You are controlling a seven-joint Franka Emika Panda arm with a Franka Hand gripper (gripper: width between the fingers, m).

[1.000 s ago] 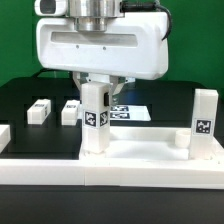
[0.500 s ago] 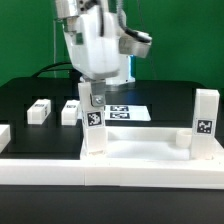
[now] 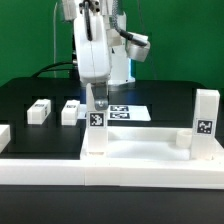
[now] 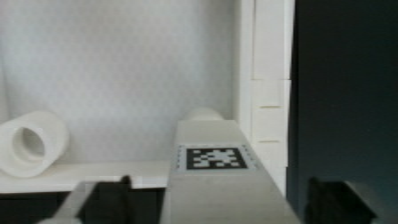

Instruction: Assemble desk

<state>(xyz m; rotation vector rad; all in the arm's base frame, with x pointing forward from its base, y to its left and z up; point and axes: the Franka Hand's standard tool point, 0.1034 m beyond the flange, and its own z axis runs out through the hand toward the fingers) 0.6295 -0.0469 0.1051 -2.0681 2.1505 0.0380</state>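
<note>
Since the jaws are still closed on the upright leg (image 3: 95,135), the gripper (image 3: 97,100) should, I judge, open, then rise straight, fingers (image 4: 103,203) clear of both faces, so nothing tips the leg seated at the exterior view's left end of the desk panel (image 3: 150,152); 2 loose legs (image 3: 40,111) lie beyond

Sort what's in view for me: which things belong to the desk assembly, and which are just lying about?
Job:
desk panel
upright leg under the gripper
second upright leg, exterior view's right
two loose legs lying on the table

Lying about:
marker board
white border rail
</note>
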